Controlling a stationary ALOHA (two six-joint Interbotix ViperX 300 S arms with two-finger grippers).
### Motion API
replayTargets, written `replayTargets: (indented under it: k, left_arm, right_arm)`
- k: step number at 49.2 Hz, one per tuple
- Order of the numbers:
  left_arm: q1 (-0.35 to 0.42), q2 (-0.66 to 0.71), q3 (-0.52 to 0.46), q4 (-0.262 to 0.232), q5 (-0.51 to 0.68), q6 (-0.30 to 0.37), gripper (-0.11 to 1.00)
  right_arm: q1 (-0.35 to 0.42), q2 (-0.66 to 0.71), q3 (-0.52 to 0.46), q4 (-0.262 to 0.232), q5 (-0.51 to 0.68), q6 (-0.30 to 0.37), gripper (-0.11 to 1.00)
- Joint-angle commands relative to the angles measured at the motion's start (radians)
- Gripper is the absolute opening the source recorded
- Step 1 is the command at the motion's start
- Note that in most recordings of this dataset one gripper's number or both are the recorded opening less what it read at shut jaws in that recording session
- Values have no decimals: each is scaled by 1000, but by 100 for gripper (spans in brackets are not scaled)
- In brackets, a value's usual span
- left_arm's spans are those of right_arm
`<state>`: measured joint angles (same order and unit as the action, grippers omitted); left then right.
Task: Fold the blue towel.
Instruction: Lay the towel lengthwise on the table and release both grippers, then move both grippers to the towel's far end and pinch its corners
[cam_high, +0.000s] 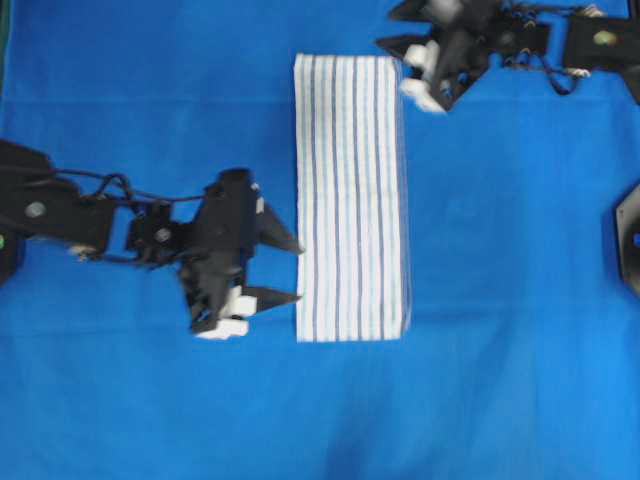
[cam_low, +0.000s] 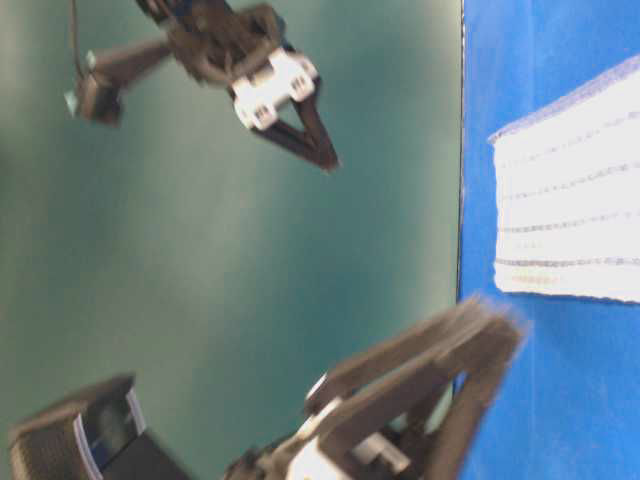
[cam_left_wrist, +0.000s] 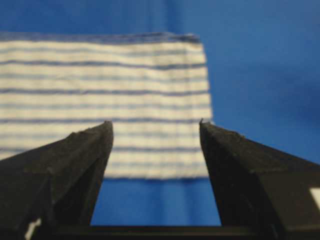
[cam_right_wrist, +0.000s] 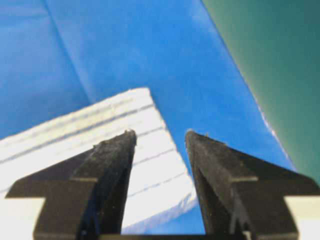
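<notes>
blue towel (cam_high: 350, 197), folded narrow, lying flat

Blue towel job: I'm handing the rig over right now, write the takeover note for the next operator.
Left gripper: jaws open, holding nothing, just off the towel's left long edge near its bottom corner in the overhead view.
Right gripper: jaws open, holding nothing, beside the towel's top right corner.
Blue towel: lies flat on the blue table covering as a narrow, neat, layered strip running top to bottom.
Done: the towel looks folded lengthwise, and both grippers are clear of it.
Left: probably a fold across its length, if a smaller packet is wanted; otherwise just pull the arms back.
</notes>
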<state>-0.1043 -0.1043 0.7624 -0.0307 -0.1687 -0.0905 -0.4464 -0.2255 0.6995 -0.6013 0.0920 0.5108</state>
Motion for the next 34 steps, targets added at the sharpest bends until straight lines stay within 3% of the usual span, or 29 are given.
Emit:
replayTargets:
  k: [1,18,34]
  left_arm:
    - [31,-80,31,2,-2,9,62]
    - [153,-207,160,2,-100,17,62]
    - [229,-235,187,2,-158,18,62]
  right_arm:
    - [8,-103,63,0,-37,3,51]
    - [104,-413,295,31,-146,11,51]
    - [140,-416,342,41,-155,34,51]
